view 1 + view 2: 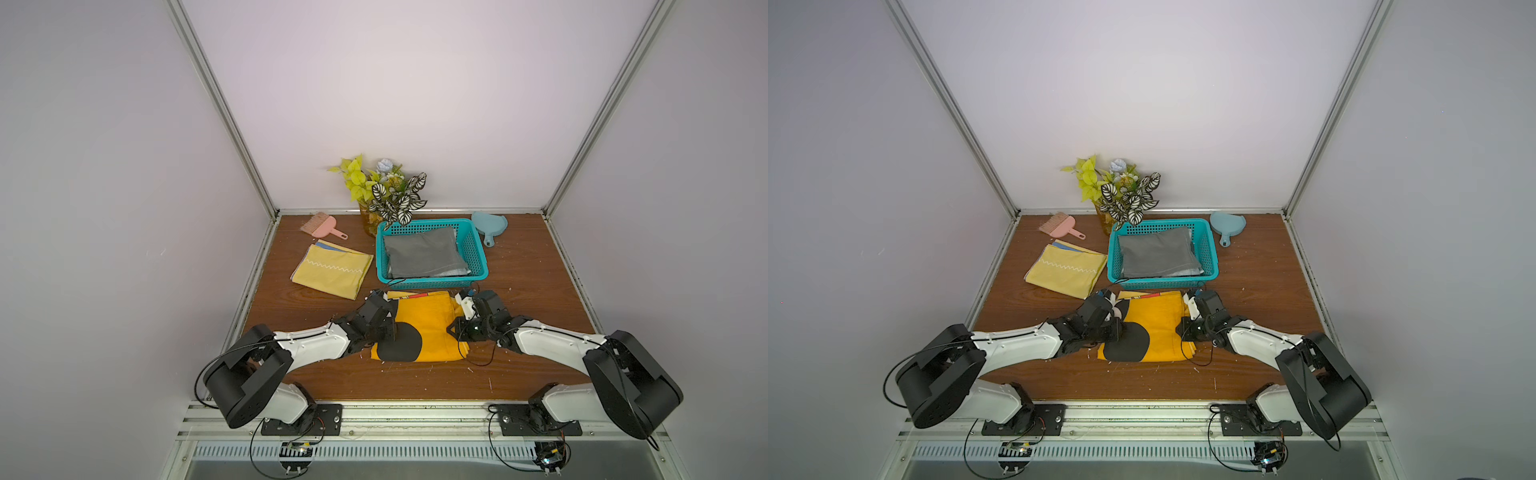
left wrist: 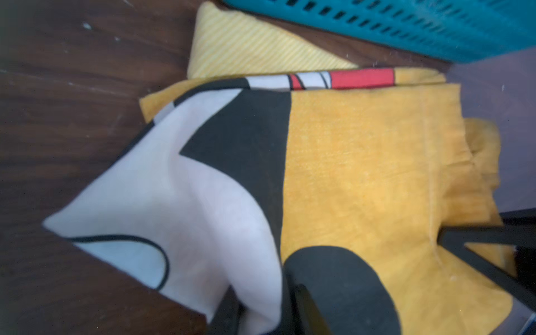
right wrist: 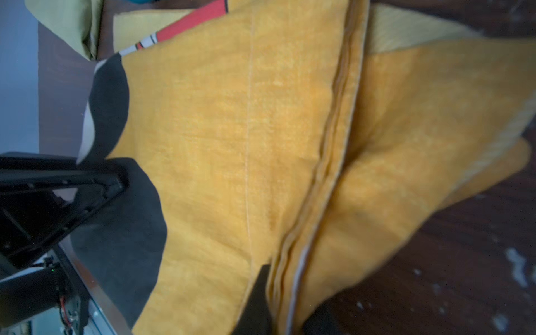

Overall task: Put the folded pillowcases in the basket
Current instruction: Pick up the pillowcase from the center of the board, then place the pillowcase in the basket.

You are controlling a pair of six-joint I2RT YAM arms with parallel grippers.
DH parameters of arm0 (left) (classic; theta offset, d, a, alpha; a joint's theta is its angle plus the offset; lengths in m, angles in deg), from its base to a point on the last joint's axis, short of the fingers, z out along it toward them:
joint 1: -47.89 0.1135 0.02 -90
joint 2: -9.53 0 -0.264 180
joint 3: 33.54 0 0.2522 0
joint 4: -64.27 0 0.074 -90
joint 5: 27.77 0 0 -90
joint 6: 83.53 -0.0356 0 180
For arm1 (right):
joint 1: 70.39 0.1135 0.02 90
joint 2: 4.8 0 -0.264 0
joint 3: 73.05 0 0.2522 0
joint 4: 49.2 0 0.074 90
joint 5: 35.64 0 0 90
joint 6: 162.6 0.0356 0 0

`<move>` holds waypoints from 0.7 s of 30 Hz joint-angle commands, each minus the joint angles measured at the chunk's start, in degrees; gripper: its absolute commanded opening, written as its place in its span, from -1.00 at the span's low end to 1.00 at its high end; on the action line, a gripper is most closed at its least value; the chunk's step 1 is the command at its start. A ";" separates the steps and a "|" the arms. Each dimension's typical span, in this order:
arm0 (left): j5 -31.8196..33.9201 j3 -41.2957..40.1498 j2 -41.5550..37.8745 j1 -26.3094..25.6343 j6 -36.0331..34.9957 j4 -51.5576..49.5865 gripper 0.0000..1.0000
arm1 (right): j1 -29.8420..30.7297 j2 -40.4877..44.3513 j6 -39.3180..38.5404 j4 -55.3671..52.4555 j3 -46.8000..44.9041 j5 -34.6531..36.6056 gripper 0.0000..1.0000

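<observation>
Orange folded pillowcase lies on the surface just before the teal basket, my left claw and right claw each pinched onto a side edge, so lifting and placing remain.

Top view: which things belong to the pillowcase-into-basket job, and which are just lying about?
Job: folded orange pillowcase with black-and-white print; teal perforated plastic basket; left pincer; right pincer.

Lying about: pale yellow folded cloth; pink plastic brush; blue plastic dustpan; leafy plant; grey folded cloth inside the basket.
</observation>
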 commanded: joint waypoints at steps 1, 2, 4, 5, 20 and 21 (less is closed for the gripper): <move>-3.49 -2.49 2.67 -0.19 0.66 -7.10 -1.00 | 1.13 -0.62 -0.04 -2.47 -0.03 0.47 -0.96; -3.42 -2.46 2.60 -0.26 0.57 -7.28 -1.00 | 1.35 -0.63 -0.08 -2.90 0.32 0.51 -0.97; -3.11 -2.30 1.90 -0.50 0.65 -7.68 -1.00 | 1.96 -0.31 -0.25 -3.80 1.16 0.97 -0.98; -2.79 -2.10 1.13 -0.62 0.74 -8.04 -1.00 | 2.32 -0.03 -0.28 -4.49 1.66 1.32 -0.99; -4.77 13.95 -10.86 -6.87 -0.18 -20.46 -1.00 | 5.35 15.29 -0.23 -23.76 15.94 3.31 -0.92; -4.92 14.93 -11.49 -6.88 -0.22 -20.56 -1.00 | 5.38 15.66 -0.45 -24.90 17.55 3.48 -0.92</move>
